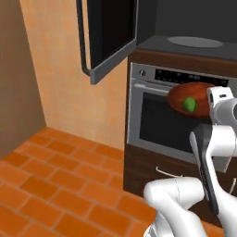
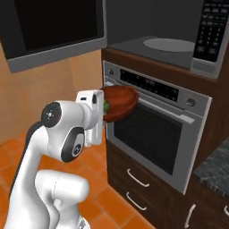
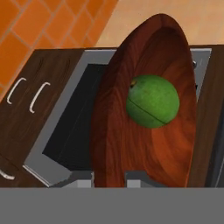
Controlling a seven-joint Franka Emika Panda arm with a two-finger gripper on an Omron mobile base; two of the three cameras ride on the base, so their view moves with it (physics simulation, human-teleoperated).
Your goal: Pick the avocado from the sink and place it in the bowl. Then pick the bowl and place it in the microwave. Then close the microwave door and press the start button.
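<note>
Clamped on the near rim of the bowl (image 3: 144, 131), the gripper (image 3: 109, 177) has its two fingertips standing on either side of the wooden wall, so the bowl is carried by its edge. Inside it the avocado (image 3: 152, 101) rests against the inner face, beyond the fingers. From the left base view the bowl (image 1: 192, 99) hangs in front of the steel oven (image 1: 162, 120), tilted toward the camera. Higher and farther back sits the microwave (image 2: 170, 38), its dark cavity above the bowl's level, and the microwave door (image 1: 109, 34) stands swung out to the left. My judgement: the bowl must rise and go forward into that cavity.
</note>
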